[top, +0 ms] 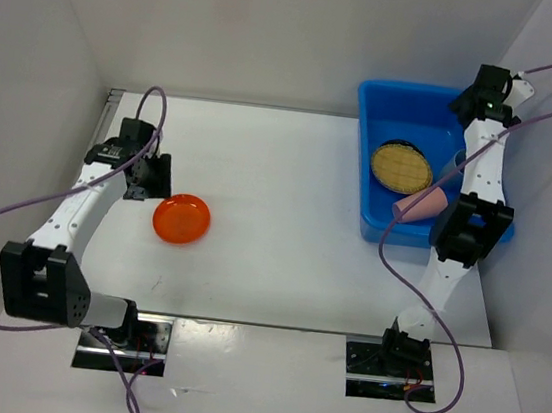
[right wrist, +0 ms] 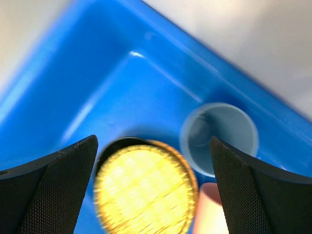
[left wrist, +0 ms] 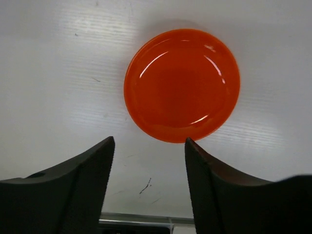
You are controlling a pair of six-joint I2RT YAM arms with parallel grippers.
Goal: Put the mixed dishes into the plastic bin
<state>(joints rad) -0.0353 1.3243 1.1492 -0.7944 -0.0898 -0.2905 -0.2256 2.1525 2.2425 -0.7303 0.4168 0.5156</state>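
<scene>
An orange plate (top: pixel 182 218) lies on the white table; in the left wrist view it (left wrist: pixel 182 84) sits just beyond my open, empty left gripper (left wrist: pixel 148 146). In the top view my left gripper (top: pixel 156 178) is just left of the plate. The blue plastic bin (top: pixel 372 183) stands at the far right. In it lie a tan woven plate (top: pixel 401 167) on a black plate, a pink cup (top: pixel 419 204) on its side and a blue cup (right wrist: pixel 219 137). My right gripper (right wrist: pixel 152 146) hangs open and empty above the back right part of the bin.
White walls close in the table at left, back and right. A metal rail (top: pixel 107 105) runs along the table's far left edge. Purple cables loop from both arms.
</scene>
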